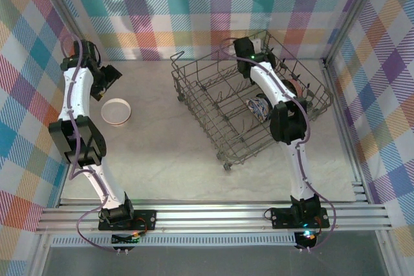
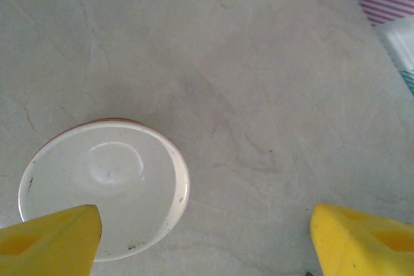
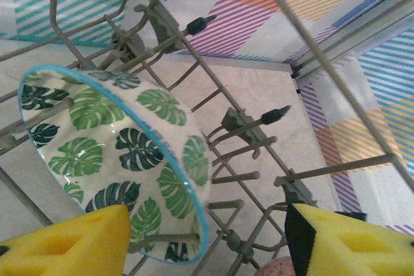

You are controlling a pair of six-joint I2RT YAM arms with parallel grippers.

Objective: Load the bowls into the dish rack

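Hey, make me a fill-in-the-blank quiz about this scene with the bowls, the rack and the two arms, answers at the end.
1. The patterned bowl standing on edge in the rack is printed with green ___.
2. The plain bowl on the table is ___ inside.
3. The left gripper near it has its jaws ___.
4. The ___ arm reaches into the rack.
Missing words: leaves; white; open; right.

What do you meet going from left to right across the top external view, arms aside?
white bowl on the table → left wall of the dish rack → patterned bowl standing inside the rack
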